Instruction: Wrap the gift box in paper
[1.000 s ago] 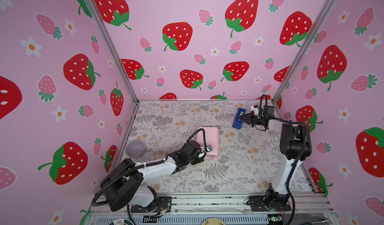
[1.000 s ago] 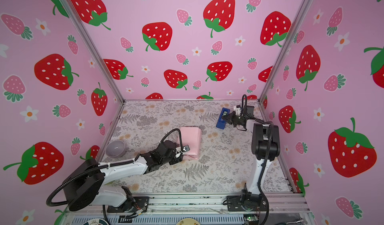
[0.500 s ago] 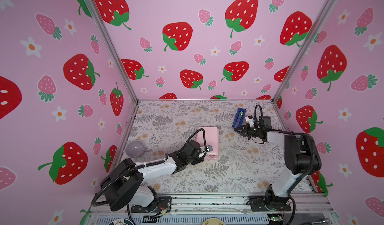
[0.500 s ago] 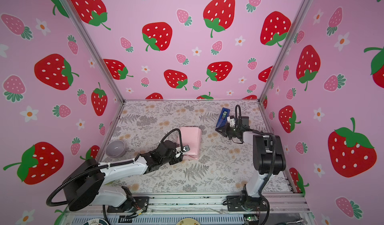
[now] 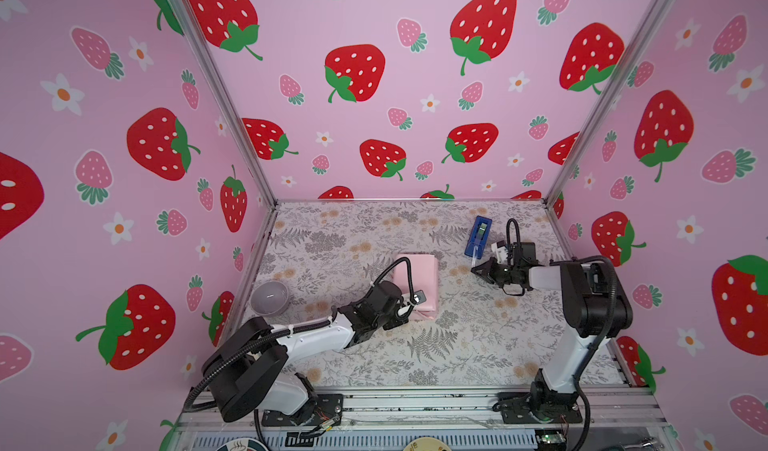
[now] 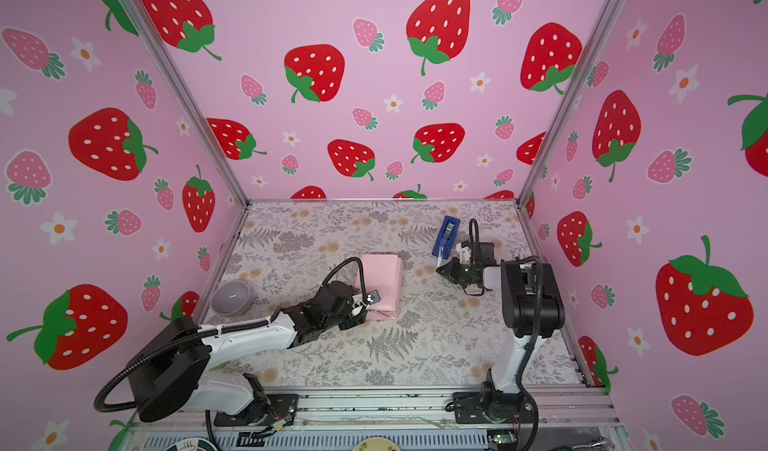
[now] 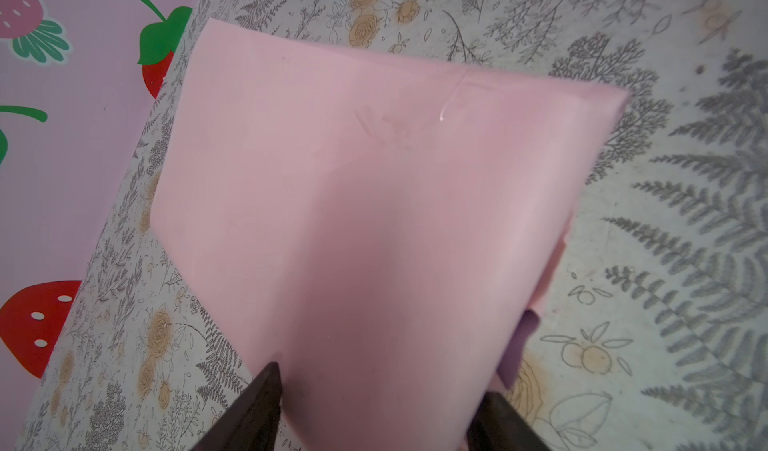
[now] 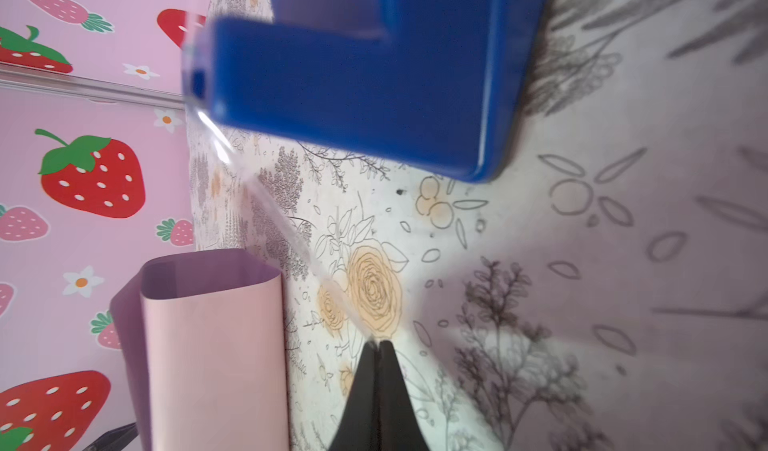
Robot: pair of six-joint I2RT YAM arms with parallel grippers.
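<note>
The paper lies mid-table, folded into a pale pink bundle; its open far end shows the lilac inner face. The gift box is hidden inside it. My left gripper holds the bundle's near end, one finger on each side of the pink paper, gripper. My right gripper is shut on the end of a clear tape strip, which stretches back to the blue tape dispenser.
The blue tape dispenser stands at the back right, just beyond my right gripper. A grey bowl sits by the left wall. Strawberry-print walls close in three sides of the floral table.
My right gripper has drawn away from the dispenser toward the table's front, pulling a strip of tape out with it. The left arm and the paper bundle have not moved.
</note>
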